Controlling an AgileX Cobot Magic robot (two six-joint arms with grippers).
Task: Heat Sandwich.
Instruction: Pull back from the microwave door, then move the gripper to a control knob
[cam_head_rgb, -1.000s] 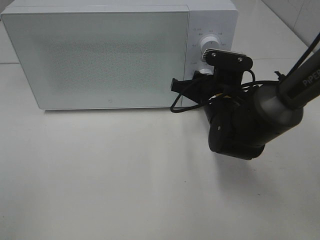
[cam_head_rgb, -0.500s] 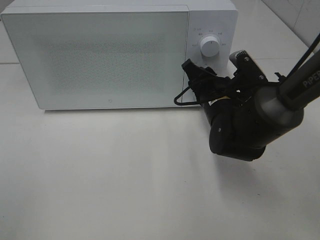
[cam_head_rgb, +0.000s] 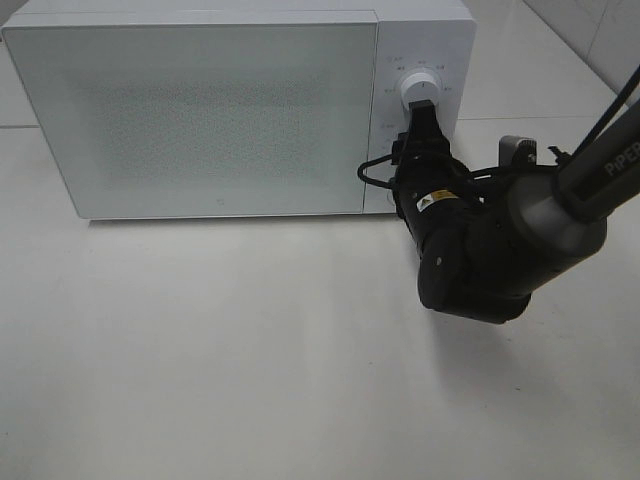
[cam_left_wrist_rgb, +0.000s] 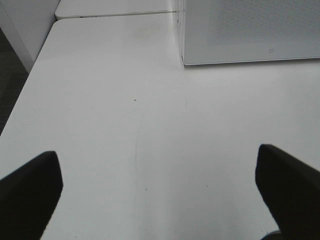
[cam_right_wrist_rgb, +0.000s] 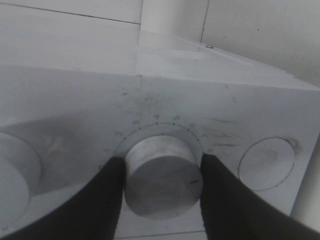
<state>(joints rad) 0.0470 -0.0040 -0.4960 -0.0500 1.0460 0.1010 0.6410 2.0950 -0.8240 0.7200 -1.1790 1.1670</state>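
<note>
The sandwich is out of view. The white microwave (cam_head_rgb: 200, 110) stands at the back of the table with its door closed. My right gripper (cam_head_rgb: 414, 142) is at its control panel, below the upper knob (cam_head_rgb: 420, 88). In the right wrist view the right gripper (cam_right_wrist_rgb: 161, 172) is shut on the lower knob (cam_right_wrist_rgb: 160, 185), a dial ringed with numbers, with one black finger (cam_right_wrist_rgb: 100, 200) against each side. My left gripper (cam_left_wrist_rgb: 160, 190) is open over bare table, its fingertips (cam_left_wrist_rgb: 27, 195) far apart and nothing between them. It does not show in the exterior high view.
The microwave's front corner (cam_left_wrist_rgb: 250, 30) appears in the left wrist view, and the white table (cam_left_wrist_rgb: 125, 125) ends at an edge beside it. A round button (cam_right_wrist_rgb: 265, 162) sits past the gripped dial. The right arm's bulky black wrist (cam_head_rgb: 480, 250) hangs over the table before the panel.
The right wrist has rolled about a quarter turn while its gripper stays at the lower knob. The camera bracket swung from above to the right side. The left gripper shows no change.
</note>
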